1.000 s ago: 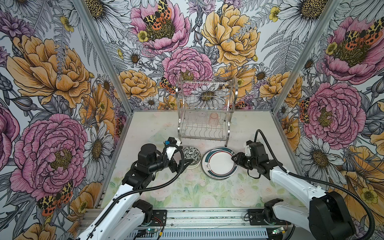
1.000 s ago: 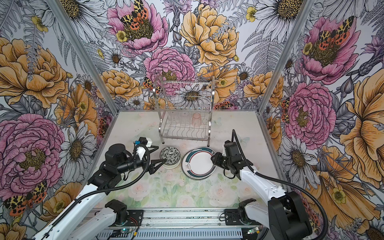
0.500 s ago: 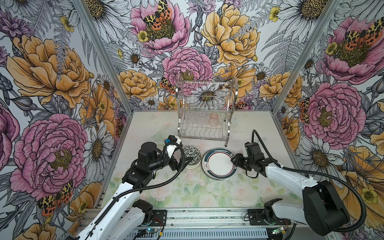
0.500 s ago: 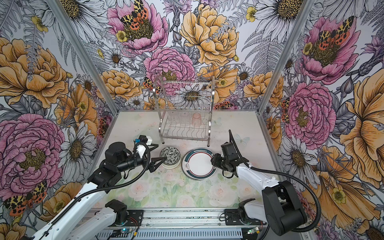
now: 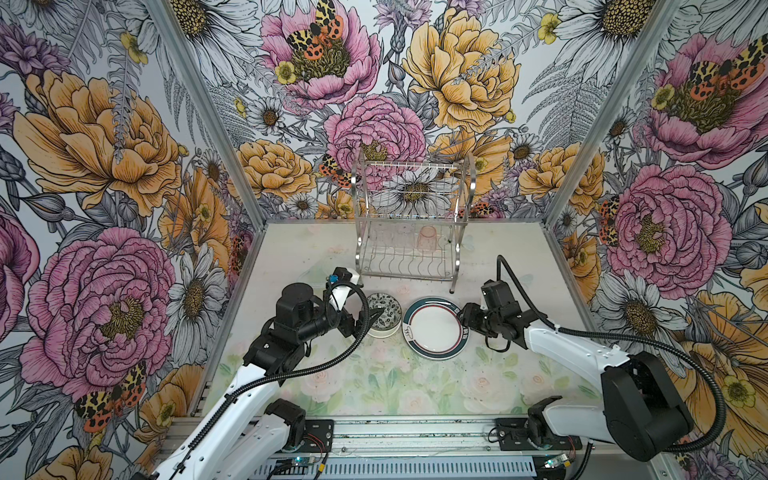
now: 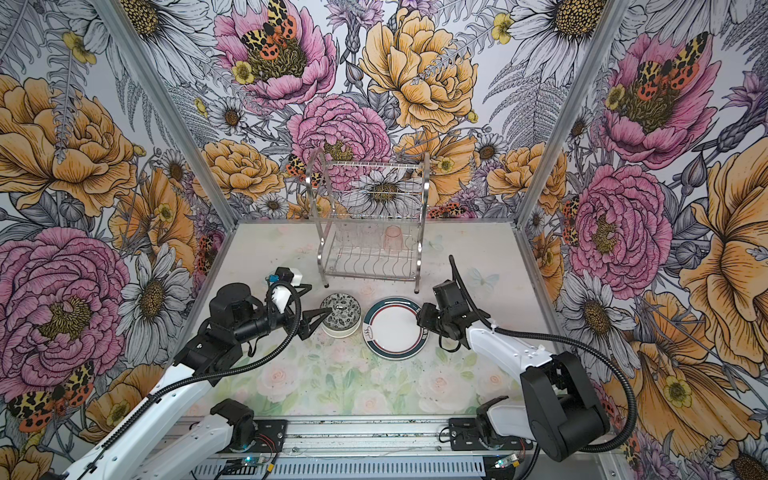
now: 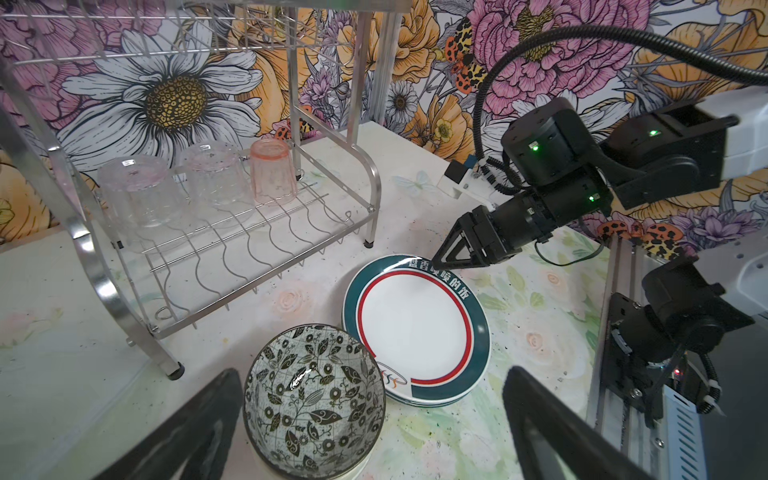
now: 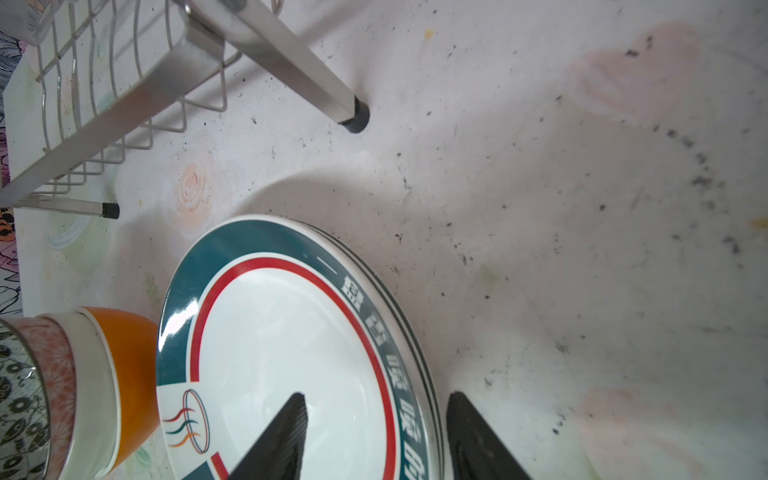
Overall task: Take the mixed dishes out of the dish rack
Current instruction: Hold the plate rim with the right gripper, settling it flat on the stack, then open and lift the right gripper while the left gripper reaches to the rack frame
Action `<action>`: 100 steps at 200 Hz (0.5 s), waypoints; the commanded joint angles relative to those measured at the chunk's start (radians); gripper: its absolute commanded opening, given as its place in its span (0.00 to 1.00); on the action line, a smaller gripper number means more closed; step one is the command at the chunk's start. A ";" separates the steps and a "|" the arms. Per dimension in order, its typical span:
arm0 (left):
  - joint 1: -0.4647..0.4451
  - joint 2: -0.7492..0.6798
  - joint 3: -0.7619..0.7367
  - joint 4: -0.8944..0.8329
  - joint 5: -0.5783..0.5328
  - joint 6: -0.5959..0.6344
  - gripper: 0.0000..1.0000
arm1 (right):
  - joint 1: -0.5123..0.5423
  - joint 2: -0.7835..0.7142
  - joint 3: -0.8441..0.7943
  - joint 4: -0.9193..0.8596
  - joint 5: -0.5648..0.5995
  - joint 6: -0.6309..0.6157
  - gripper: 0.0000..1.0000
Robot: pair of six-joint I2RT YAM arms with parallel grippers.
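right tool wider, straddling plate rim

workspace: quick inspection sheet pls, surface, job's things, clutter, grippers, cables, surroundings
surface: pale floral tabletop, scattered dark specks
job's things: dish rack holds three upturned cups on its lower shelf; plate stack and bowl stack sit on the table in front of it
clutter: nothing seen
grippers: left gripper open beside the bowl stack; right gripper open, fingers either side of the plate stack's rim
cables: black hoses loop along both arms, off the dishes
surroundings: floral walls on three sides, metal rail in front
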 commanded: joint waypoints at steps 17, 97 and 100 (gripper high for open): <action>0.039 0.055 0.104 -0.050 -0.110 -0.058 0.99 | 0.045 -0.075 0.046 -0.002 0.147 -0.076 0.74; 0.155 0.347 0.249 -0.085 -0.173 -0.097 0.99 | 0.178 -0.250 0.093 0.037 0.290 -0.309 1.00; 0.159 0.357 0.253 -0.084 -0.178 -0.098 0.99 | 0.184 -0.256 0.091 0.044 0.291 -0.318 1.00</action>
